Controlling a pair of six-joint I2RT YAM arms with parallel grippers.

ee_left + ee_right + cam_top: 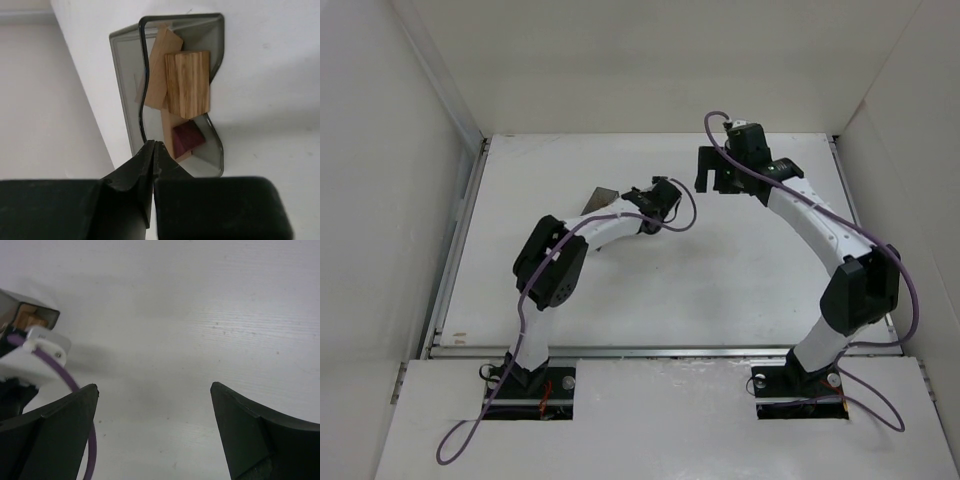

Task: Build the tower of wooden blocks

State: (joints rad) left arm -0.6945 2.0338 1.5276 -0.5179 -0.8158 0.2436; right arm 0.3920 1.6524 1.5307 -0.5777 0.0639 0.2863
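On the white table (740, 270), left of centre, we see a smoky plastic box (125, 75), thin-walled and buckling where the left gripper (152, 150) is pinched tight on its rim. The right gripper (154, 390) gapes wide, holding nothing. Inside the box lie a grained tan block (187, 82), a smooth plank (159, 70) and a small maroon block (187, 137). We judge them light, stiff and square-edged, best gripped across flat opposite faces.

no legible text, label, brand, number or sign anywhere in any of the three views
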